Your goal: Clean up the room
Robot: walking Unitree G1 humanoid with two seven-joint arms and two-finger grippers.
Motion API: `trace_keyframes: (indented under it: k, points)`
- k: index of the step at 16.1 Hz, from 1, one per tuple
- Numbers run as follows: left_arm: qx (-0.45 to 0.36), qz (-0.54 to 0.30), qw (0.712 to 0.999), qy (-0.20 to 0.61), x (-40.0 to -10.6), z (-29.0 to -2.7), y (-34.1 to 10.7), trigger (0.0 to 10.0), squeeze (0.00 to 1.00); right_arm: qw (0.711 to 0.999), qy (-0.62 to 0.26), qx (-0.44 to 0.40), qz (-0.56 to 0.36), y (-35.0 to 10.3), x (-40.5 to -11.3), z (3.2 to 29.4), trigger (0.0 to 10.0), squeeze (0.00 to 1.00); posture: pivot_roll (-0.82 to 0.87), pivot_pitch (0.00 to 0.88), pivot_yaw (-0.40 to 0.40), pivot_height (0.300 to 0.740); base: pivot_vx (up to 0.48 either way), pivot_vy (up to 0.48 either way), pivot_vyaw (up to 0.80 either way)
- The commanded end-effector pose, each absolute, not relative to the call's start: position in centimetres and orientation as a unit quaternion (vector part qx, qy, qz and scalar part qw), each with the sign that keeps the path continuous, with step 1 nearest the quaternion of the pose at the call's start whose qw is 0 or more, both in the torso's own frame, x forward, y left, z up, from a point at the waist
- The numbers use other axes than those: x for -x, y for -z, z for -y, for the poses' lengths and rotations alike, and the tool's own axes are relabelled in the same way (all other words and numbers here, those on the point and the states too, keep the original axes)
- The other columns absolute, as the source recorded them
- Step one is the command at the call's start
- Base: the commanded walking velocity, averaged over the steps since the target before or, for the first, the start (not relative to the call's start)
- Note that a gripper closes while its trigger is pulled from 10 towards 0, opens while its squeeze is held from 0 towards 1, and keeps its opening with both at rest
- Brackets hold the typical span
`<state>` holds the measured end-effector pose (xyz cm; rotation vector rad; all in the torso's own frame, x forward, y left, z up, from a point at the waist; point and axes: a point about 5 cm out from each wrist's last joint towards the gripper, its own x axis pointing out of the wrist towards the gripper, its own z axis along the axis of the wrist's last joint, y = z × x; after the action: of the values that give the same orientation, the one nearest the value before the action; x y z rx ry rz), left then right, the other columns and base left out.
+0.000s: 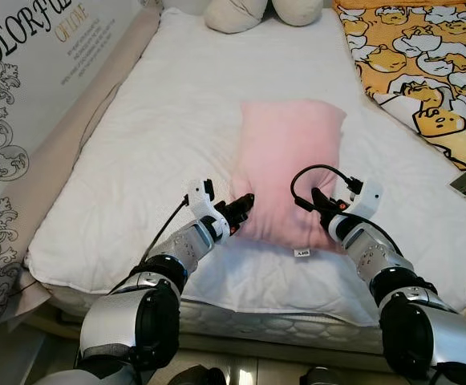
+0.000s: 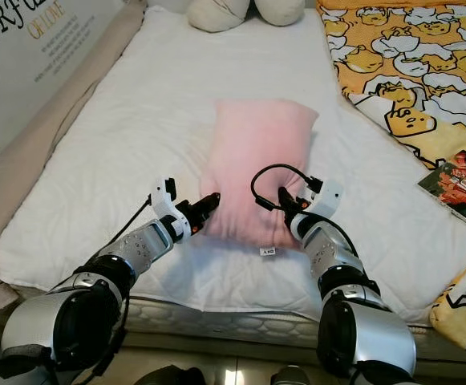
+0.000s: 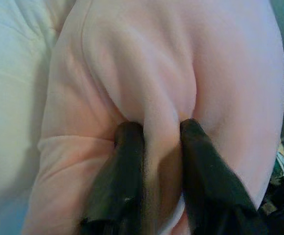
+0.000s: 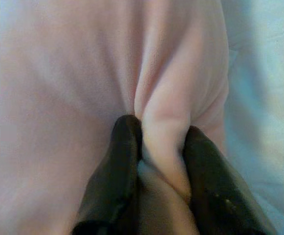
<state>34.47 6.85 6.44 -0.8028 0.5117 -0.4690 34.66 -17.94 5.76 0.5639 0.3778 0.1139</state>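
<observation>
Both end effectors, left [image 1: 245, 204] and right [image 1: 311, 200], pinched folds at the near corners of the pink pillow [image 1: 289, 156] lying mid-bed [image 1: 136, 160], probably to lift it evenly.

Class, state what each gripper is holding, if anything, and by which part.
Both hold the pink pillow at its near end: the left gripper pinches a fold near its left corner, the right gripper a fold near its right corner.
</observation>
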Motion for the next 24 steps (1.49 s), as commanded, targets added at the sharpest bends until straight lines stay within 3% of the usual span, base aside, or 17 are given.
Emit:
trace_keyframes:
  k: [1,7,12,15,16,18,24]
  points:
    - [0.393,-0.246,0.855,0.230,-34.2,-6.5,-6.2,0.0,0.00,0.930,-0.075,-0.289,-0.215,-4.6,-34.0,16.4,0.0,0.00,-0.17,0.084,0.133,0.740,0.000,0.000,0.00]
    - [0.419,-0.131,0.840,0.319,-35.3,-6.3,-9.6,0.0,0.00,0.947,-0.113,-0.254,-0.158,-7.6,-35.7,16.0,0.0,0.00,-0.17,0.061,0.136,0.740,0.000,0.000,0.00]
    - [0.390,-0.041,0.845,0.364,-35.8,-8.0,-13.3,0.0,0.00,0.967,-0.095,-0.232,-0.049,-13.1,-37.8,18.6,0.0,0.00,-0.15,0.023,0.133,0.740,0.000,0.000,0.00]
    - [0.350,-0.015,0.863,0.363,-36.0,-9.1,-14.7,0.0,0.00,0.974,-0.077,-0.214,0.023,-17.7,-39.1,20.1,0.0,0.00,-0.15,0.000,0.136,0.740,0.000,0.000,0.00]
    - [0.304,-0.015,0.892,0.336,-36.1,-9.8,-14.8,0.0,0.00,0.976,-0.077,-0.195,0.053,-20.2,-39.6,20.6,0.0,0.00,-0.15,0.000,0.134,0.740,0.000,0.000,0.00]
    - [0.292,-0.009,0.902,0.318,-36.1,-10.5,-15.1,0.0,0.00,0.977,-0.077,-0.188,0.071,-21.4,-39.8,20.8,0.0,0.00,-0.15,0.000,0.131,0.740,0.000,0.000,0.00]
    - [0.291,0.014,0.908,0.300,-36.5,-11.4,-16.6,0.0,0.00,0.979,-0.071,-0.179,0.063,-19.9,-39.4,19.9,0.0,0.00,-0.15,0.000,0.141,0.740,0.000,0.000,0.00]
